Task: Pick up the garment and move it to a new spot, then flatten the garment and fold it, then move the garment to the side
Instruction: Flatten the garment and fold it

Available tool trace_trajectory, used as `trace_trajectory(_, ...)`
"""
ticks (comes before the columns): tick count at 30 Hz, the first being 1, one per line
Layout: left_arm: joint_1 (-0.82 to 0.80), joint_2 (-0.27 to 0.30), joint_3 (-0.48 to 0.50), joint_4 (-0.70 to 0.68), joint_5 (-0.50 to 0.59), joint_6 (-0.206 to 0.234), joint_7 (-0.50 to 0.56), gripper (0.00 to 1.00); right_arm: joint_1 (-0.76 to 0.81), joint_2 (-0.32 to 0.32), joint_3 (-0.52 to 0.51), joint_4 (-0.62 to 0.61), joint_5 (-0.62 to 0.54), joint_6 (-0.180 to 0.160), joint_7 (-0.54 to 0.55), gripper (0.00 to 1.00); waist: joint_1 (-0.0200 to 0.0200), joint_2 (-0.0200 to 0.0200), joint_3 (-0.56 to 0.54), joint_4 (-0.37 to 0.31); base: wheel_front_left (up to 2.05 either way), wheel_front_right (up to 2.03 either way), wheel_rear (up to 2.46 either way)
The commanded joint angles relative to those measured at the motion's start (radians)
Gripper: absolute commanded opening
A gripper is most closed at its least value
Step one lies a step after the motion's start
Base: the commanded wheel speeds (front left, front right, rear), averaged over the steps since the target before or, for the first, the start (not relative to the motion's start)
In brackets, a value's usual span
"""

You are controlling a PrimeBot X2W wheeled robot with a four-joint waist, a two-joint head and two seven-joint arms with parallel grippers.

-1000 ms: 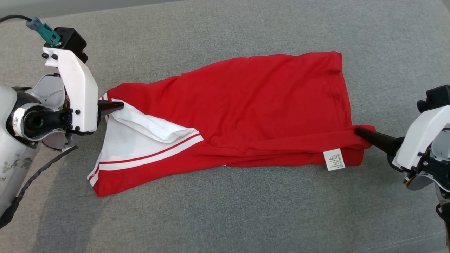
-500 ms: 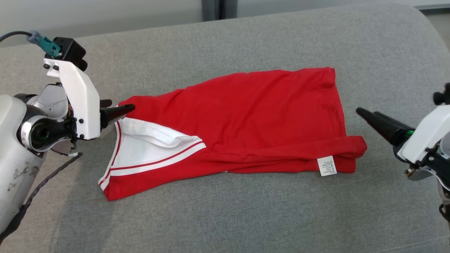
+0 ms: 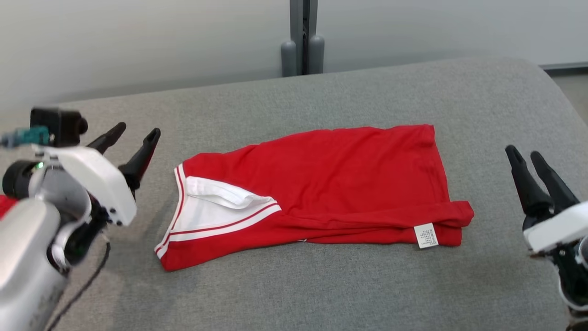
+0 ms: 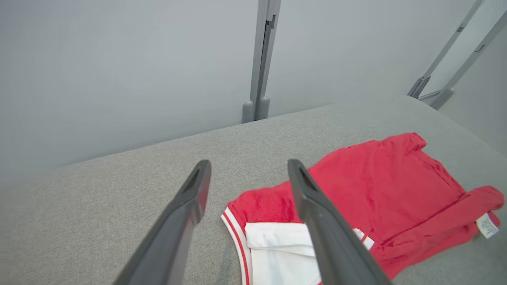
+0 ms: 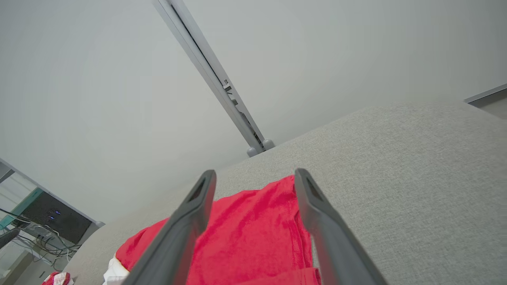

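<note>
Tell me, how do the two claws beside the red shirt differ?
The left gripper sits by the white-trimmed end of the garment; the right gripper sits by the end with the label. In the head view the left gripper's fingers lean rightward with a wide gap showing, while the right gripper's lean leftward and also show a clear gap. Both stand open, empty and clear of the garment.

the left pincer [image 3: 138, 128] and right pincer [image 3: 522, 152] each had two long, dark, tapering fingers with a hollowed inner face. the left housing [image 3: 98, 184] was white plastic with small black screws [image 3: 111, 211], topped by a black camera block [image 3: 57, 125] with a teal plug [image 3: 23, 136], and a green light [image 3: 39, 165] glowed beside it. behind ran a silver forearm [image 3: 23, 262] and a black cable [image 3: 82, 287]. the right housing [image 3: 553, 230] was white over dark joints.
</note>
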Motion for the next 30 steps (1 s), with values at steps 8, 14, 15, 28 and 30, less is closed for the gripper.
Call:
trace_trajectory(8,0.232,-0.029,0.068,-0.110,0.051,0.144,-0.298,1.00,0.105,0.026,0.064,0.056,-0.081,0.001,-0.247,1.00,0.0000,0.0000,-0.026,0.020,0.00,0.00,0.00)
trace_trajectory(14,0.394,-0.094,0.102,-0.123,0.036,0.209,-0.419,1.00,0.151,0.037,0.114,0.158,-0.111,0.001,-0.297,1.00,0.0000,0.0000,-0.039,0.020,0.00,0.00,0.00)
trace_trajectory(15,0.415,-0.101,0.108,-0.126,0.037,0.215,-0.427,1.00,0.154,0.040,0.119,0.174,-0.111,0.001,-0.292,1.00,0.0000,0.0000,-0.041,0.019,0.00,0.00,0.00)
trace_trajectory(28,0.431,-0.114,0.029,-0.002,0.098,0.198,-0.305,1.00,0.061,0.051,0.160,0.347,-0.121,0.001,-0.153,1.00,0.0000,0.0000,-0.044,0.010,0.00,0.00,0.00)
trace_trajectory(30,0.402,-0.120,0.005,0.030,0.089,0.176,-0.249,1.00,0.037,0.052,0.163,0.375,-0.124,0.001,-0.121,1.00,0.0000,0.0000,-0.032,0.010,0.00,0.00,0.00)
